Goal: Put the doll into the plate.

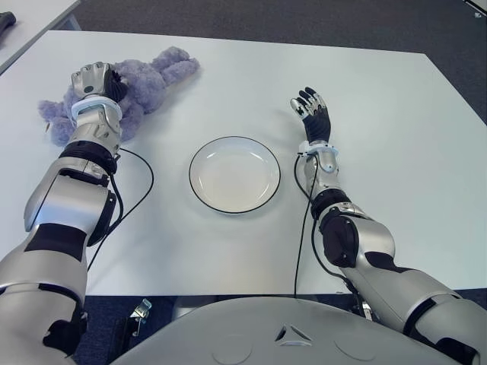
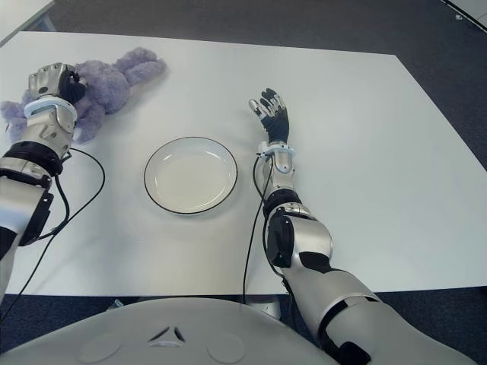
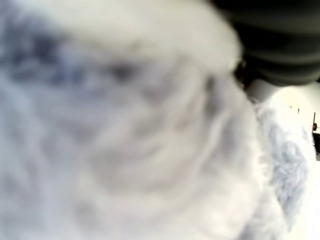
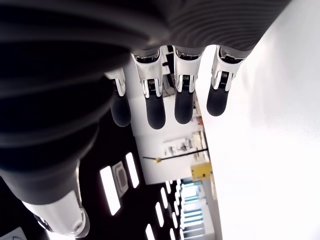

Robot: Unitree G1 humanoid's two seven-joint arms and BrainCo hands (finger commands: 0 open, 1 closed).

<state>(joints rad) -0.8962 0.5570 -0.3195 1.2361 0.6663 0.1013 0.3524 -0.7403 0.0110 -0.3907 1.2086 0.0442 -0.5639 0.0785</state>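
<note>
Head view — left hand (image 1: 94,82) on doll (image 1: 144,80)

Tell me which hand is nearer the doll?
Left. The left hand is down on the doll; the right hand shows beyond the plate, fingers open.

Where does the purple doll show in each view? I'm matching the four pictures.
Left eye view: doll at upper left, under the left hand.
Right eye view: doll at upper left.
Left wrist view: blurred fur fills the picture.
Right wrist view: not in it.
Shared landmark in both eye views: the plate, empty at table centre.
</note>
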